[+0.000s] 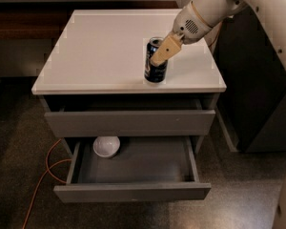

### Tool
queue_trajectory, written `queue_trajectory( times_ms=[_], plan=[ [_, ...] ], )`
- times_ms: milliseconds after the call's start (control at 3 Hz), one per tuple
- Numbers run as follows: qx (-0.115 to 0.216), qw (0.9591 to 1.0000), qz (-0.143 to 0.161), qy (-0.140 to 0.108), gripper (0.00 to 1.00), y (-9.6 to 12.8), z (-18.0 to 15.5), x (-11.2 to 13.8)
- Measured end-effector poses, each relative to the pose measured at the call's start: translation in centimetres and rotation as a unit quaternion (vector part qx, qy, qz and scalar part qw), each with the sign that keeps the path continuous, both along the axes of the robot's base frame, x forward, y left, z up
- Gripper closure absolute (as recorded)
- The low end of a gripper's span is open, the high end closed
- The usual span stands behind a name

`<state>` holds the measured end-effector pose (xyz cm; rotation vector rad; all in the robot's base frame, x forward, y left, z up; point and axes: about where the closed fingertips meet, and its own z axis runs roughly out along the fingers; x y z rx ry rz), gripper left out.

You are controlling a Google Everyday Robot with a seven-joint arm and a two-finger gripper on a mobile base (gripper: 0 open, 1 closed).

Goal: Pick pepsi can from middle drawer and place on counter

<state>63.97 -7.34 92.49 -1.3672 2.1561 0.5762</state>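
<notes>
The pepsi can (pixel 155 73), dark blue with a silver top, is held upright just above the counter (pixel 105 46) near its front right part. My gripper (pixel 158 57) reaches in from the upper right. Its tan finger (pixel 165 49) lies across the front of the can's upper half, and the other finger is hidden behind the can. The gripper is shut on the can. The middle drawer (pixel 133 193) is pulled out wide below and holds only a white bowl (pixel 106 146) at its back left.
The top drawer (pixel 128 123) stands slightly ajar under the counter. A black cabinet (pixel 264 94) is close on the right. An orange cable (pixel 46 173) runs over the dark floor at the left of the drawers.
</notes>
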Motion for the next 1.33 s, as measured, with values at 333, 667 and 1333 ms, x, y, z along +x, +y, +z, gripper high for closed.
queue_trajectory(
  times_ms=[333, 667, 1333],
  plan=[
    [-0.016, 0.9995, -0.024, -0.012, 1.0, -1.7, -0.2, 2.2],
    [-0.036, 0.9983, -0.043, -0.016, 0.84, -3.0, -0.2, 3.5],
    [-0.03, 0.9981, -0.051, -0.014, 0.38, -4.3, -1.4, 4.9]
  ],
)
